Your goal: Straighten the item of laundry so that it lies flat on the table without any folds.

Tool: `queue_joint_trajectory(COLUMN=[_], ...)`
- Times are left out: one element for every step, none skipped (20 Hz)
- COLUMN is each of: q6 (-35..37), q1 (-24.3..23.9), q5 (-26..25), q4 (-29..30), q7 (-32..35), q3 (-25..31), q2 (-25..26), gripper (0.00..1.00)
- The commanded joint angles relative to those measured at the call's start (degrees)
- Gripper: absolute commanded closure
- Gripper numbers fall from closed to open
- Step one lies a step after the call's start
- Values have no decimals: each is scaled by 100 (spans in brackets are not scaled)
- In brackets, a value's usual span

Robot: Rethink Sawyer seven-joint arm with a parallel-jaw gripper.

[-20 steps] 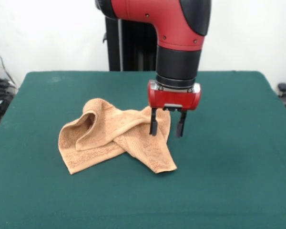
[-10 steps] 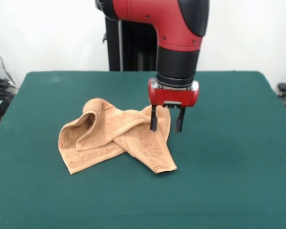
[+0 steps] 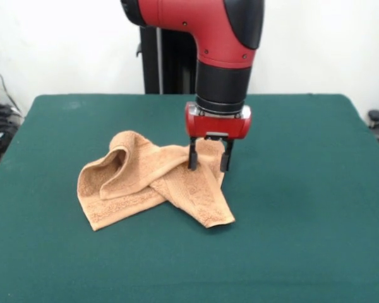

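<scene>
Currently the red-and-black parallel gripper (image 3: 208, 161) has its two dark fingers spread apart, holding nothing. Beneath and mostly to its picture-left lies the crumpled tan-orange terry-cloth towel (image 3: 153, 183) on the dark green felt-topped table (image 3: 303, 221); fingertip contact with the towel's upper corner appears likely but unconfirmed.

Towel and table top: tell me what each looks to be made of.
The towel looks like tan-orange terry cloth, matte and soft: a nubby looped surface, a flatter woven band near its edges, and limp rounded folds. The table top looks covered in dark green felt or a similar fabric: even, dull, with no shine or grain. Whatever lies beneath that covering does not show.
</scene>
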Motion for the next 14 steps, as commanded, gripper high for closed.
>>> queue_joint_trajectory(q6=[-174,-201,-222,-234,-246,-258,-239,-241,-266,-277,-296,-300,-299,-300], q1=[-66,-71,-79,-90,-97,-94,-96,-103,-119,-120,-125,-132,-136,-135], q5=[-265,-277,-285,-288,-290,-288,-280,-279,-289,-290,-291,-288,-286,-283], q4=[330,318,301,282,264,244,193,166,198,189,178,173,165,160], q7=[639,650,653,654,653,657,648,641,646,646,649,649,647,649], q3=[691,693,704,718,722,716,711,714,724,727,731,743,748,748], q2=[242,270,295,322,339,355,381,400,390,397,421,432,437,439], gripper=[0,0,0,0,0,0,0,0,0,0,0,0,0,0])
